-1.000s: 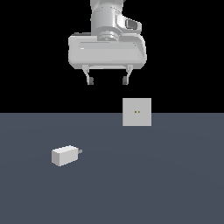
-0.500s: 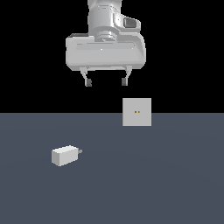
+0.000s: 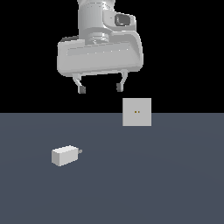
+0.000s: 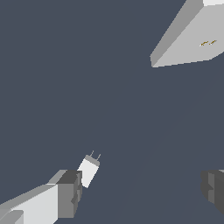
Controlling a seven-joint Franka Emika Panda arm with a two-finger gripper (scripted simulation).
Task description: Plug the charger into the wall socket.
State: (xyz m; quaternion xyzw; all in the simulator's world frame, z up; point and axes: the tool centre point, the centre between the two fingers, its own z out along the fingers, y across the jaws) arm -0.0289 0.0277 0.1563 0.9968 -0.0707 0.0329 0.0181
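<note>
- Our gripper (image 3: 100, 87) hangs high above the floor (image 3: 175, 183) with its jaws spread wide and nothing between them; in the wrist view the two fingertips (image 4: 69, 192) sit far apart at the frame's edges.
- The charger (image 3: 64, 155) lies on its side on the floor, toward the exterior view's left, its short grey prongs (image 3: 79, 152) pointing toward the exterior view's right.
- The wall socket (image 3: 137, 112) stands upright, well apart from the charger, its two yellowish holes (image 3: 137, 112) facing the exterior camera.
- We judge the charger to be a light, rigid block (likely smooth-sided, so it could slip or twist under a weak pinch).
- We would take it across its two long flat sides, near the middle of the body, leaving the prongs free.
- A square, firm hold matters, we think: any tilt in the grasp would misalign the prongs with those small holes.
</note>
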